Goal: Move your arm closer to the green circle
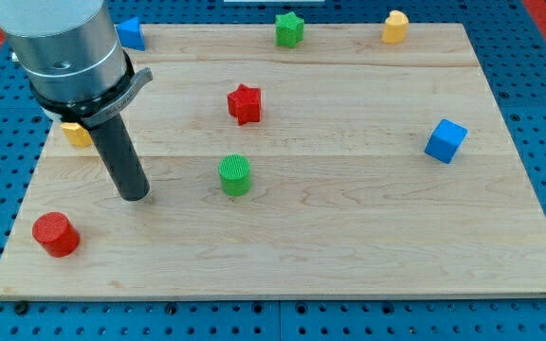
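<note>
The green circle (235, 175) is a short green cylinder standing near the middle of the wooden board (349, 237). My tip (136, 196) rests on the board to the view's left of the green circle, about a hundred pixels away and slightly lower. The red cylinder (55, 235) lies below and to the left of my tip, apart from it.
A red star (244, 103) sits above the green circle. A green star (290, 28), a yellow block (395, 26) and a blue block (132, 32) line the top edge. A blue cube (445, 140) is at the right. A yellow block (76, 134) is partly hidden behind the arm.
</note>
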`<state>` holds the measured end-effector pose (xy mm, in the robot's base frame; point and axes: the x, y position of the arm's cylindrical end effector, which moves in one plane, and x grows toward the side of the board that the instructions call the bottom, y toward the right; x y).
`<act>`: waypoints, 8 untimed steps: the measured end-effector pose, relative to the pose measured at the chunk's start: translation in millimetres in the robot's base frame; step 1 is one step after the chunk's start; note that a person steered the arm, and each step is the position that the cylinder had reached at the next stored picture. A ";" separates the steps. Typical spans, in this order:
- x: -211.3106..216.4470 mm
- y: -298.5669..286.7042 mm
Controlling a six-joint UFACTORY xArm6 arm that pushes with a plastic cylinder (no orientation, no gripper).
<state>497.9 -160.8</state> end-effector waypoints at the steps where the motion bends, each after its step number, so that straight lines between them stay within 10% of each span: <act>1: -6.0 0.0; 8: -44.0 104.1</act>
